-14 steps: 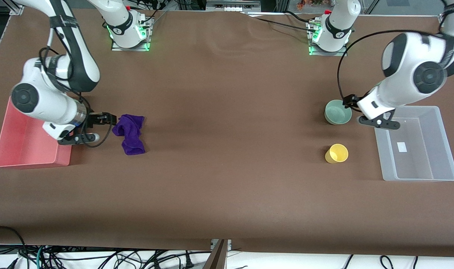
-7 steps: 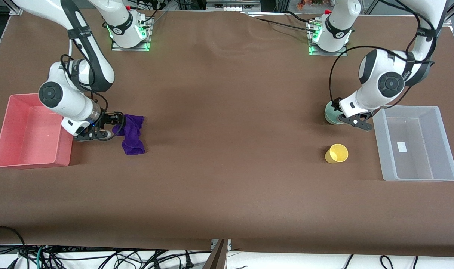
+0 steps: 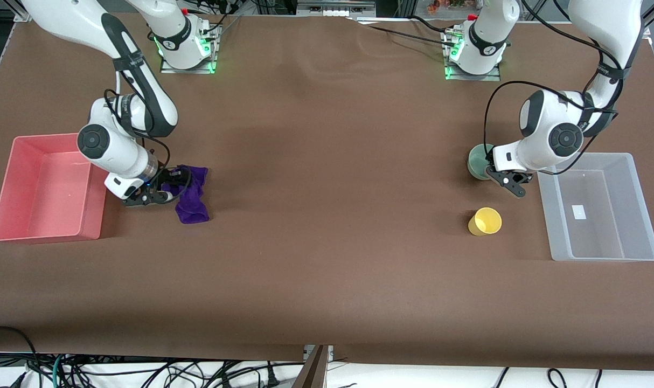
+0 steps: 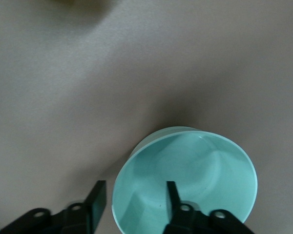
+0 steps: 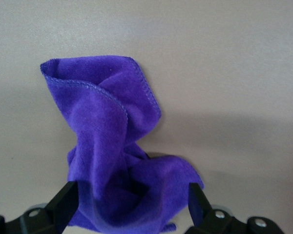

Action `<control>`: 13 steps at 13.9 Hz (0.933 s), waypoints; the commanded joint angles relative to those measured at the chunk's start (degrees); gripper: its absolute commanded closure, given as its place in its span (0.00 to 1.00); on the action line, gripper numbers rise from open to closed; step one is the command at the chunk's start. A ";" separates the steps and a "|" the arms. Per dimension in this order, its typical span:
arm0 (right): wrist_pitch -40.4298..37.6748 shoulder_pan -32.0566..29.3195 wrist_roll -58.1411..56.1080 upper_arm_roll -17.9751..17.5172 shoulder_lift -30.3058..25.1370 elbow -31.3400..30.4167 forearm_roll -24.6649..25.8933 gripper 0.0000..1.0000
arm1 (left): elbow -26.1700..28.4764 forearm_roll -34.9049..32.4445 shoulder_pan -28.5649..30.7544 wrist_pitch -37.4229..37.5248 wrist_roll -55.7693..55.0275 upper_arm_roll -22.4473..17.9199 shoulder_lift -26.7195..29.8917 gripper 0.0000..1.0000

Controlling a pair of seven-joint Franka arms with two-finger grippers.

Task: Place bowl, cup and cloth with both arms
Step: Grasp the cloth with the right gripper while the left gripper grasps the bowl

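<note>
Front view: my right gripper (image 3: 172, 182), fingers spread, straddles the cloth (image 3: 191, 194) on the tabletop (image 3: 327, 215) beside the pink bin (image 3: 14, 188). My left gripper (image 3: 494, 171), also spread, has one finger (image 4: 175, 197) inside the bowl (image 3: 477, 163), one outside its rim. Cup (image 3: 485, 221) stands nearer the camera.

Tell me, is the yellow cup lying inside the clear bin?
No, the cup stands on the table, beside the clear bin, apart from it.
</note>
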State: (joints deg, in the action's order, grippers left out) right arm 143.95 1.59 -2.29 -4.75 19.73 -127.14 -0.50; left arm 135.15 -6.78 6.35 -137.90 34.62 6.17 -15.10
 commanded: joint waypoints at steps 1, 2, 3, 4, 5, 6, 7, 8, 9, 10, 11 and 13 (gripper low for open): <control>2.46 0.78 1.14 -0.34 0.48 -0.57 -0.82 0.01 | -0.85 -1.13 0.24 0.00 2.64 0.16 -1.25 1.00; 3.17 1.05 1.93 -0.35 1.01 -0.57 -0.82 0.01 | -0.94 -1.13 0.24 0.00 2.64 0.16 -1.25 1.00; 3.96 1.31 2.63 -0.35 1.62 -0.57 -0.82 0.01 | -1.03 -1.13 0.24 0.00 2.73 0.16 -1.25 1.00; 4.92 1.57 2.73 -0.35 2.06 -0.57 -0.82 0.01 | -1.12 -1.13 0.24 0.09 2.73 0.24 -1.08 1.00; 5.45 1.66 2.73 -0.35 2.50 -0.57 -0.82 0.02 | -1.21 -1.13 0.24 0.35 2.99 0.16 -0.73 1.00; 5.63 1.66 2.81 -0.35 2.68 -0.57 -0.82 0.07 | -1.64 -1.13 0.24 0.70 3.78 0.24 -0.11 1.00; 5.55 1.66 2.73 -0.35 2.77 -0.57 -0.82 0.19 | -2.43 -1.13 0.24 1.49 5.18 0.24 0.76 1.00; 5.55 1.66 2.73 -0.35 2.77 -0.57 -0.82 0.34 | -4.52 -1.13 0.24 4.02 6.76 0.24 1.73 1.00; 5.37 1.66 2.73 -0.35 2.77 -0.57 -0.82 0.53 | -8.55 -1.13 0.15 9.26 7.73 0.24 2.00 1.00; 5.11 1.66 2.73 -0.35 2.77 -0.48 -0.82 0.73 | -13.46 -1.04 0.24 15.67 8.09 0.24 1.65 1.00; 4.93 1.75 2.81 -0.35 2.60 -0.48 -0.82 0.89 | -17.95 -1.04 0.24 21.39 8.18 0.16 1.30 1.00; 3.71 1.66 2.73 -0.35 1.98 -0.04 -0.82 1.00 | -23.59 -1.13 0.85 28.36 8.27 -0.19 1.21 1.00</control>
State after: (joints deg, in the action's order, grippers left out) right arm 148.41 3.07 0.01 -5.03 22.85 -127.09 -0.53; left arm 117.60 -6.79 6.42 -116.41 41.48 6.12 -13.49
